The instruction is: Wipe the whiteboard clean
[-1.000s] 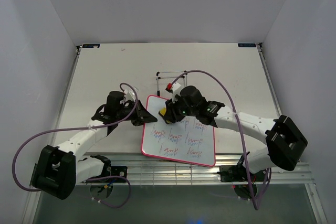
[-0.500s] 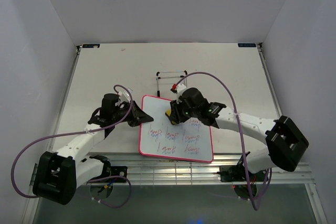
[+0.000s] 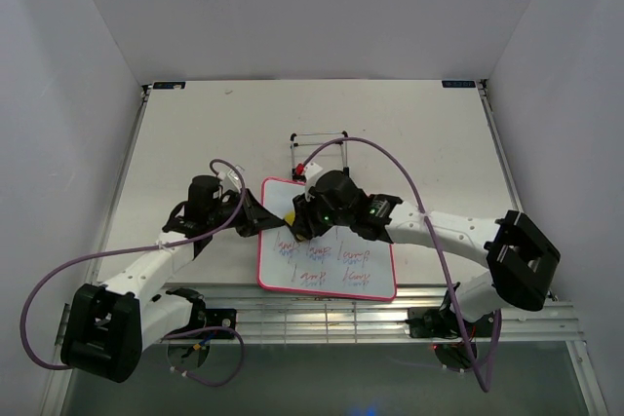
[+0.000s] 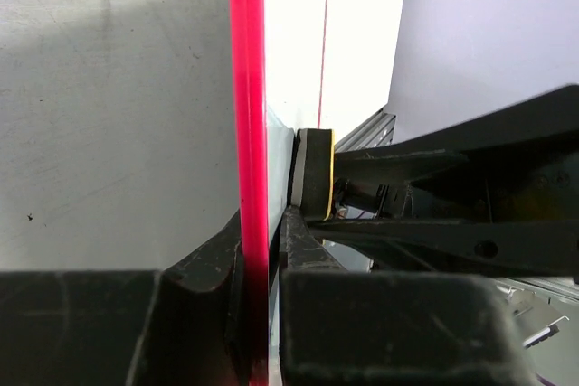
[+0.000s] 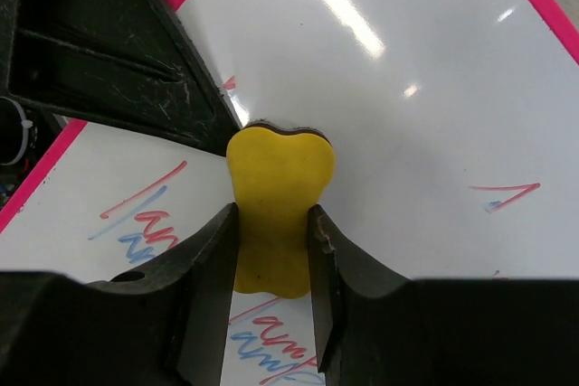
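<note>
Down at the near side of the table, between the two arms, the whiteboard lies with its pink-red frame reaching over the metal rail at the table's edge. The left gripper is on the board's left side. From its wrist camera the left gripper has one finger on each side of the pink frame, pinched onto the rim of the whiteboard.

Over to the right gripper, reaching in across the top left part of the board, close to the left one. It's clamped on a yellow eraser. The right wrist view shows it plainly: the right gripper squeezes the eraser at its waist, and the block is pressed down on the whiteboard. Seen edge-on from the left wrist, the eraser has a dark pad facing the white surface.

Red and blue scribbles run in rows over the middle and near part of the board, while the far strip looks white. A thin silver-grey metal stand sits just beyond the board's far edge.
</note>
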Robot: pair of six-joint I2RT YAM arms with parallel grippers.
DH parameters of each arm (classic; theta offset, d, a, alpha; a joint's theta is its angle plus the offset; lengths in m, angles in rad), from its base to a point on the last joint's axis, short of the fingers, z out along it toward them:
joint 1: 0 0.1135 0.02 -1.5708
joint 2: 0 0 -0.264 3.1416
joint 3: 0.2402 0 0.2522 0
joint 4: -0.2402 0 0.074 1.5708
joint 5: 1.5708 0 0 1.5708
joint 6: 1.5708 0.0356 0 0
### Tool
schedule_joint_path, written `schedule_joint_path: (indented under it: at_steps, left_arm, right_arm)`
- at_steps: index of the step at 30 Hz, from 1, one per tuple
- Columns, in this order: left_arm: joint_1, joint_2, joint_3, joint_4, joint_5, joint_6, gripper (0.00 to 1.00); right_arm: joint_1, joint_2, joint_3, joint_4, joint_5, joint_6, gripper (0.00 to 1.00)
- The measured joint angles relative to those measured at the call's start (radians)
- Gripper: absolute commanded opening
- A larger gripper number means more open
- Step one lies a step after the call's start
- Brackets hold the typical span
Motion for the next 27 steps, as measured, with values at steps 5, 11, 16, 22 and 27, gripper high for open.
schedule_joint_path:
  at_steps: [5,11,16,22,27]
  left_arm:
    - [-0.007,-0.022,0.0,-0.025,-0.023,0.0,0.0]
    - [-0.007,-0.081,0.0,-0.076,-0.061,-0.005,0.0]
    - [-0.006,-0.126,0.0,-0.105,-0.088,-0.016,0.0]
    - [0.027,-0.159,-0.021,-0.115,-0.092,-0.023,0.0]
    - [0.05,-0.157,-0.039,-0.104,-0.099,-0.023,0.0]
  right_arm:
    - [-0.146,-0.061,-0.156,0.111,-0.118,0.03,0.13]
    - [-0.371,-0.133,-0.308,0.12,-0.14,0.043,0.13]
    - [-0.425,-0.144,-0.33,0.101,-0.159,0.042,0.1]
    - [-0.38,-0.037,-0.182,0.006,-0.148,0.021,0.1]
    - [-0.244,0.107,0.062,-0.09,-0.123,0.015,0.11]
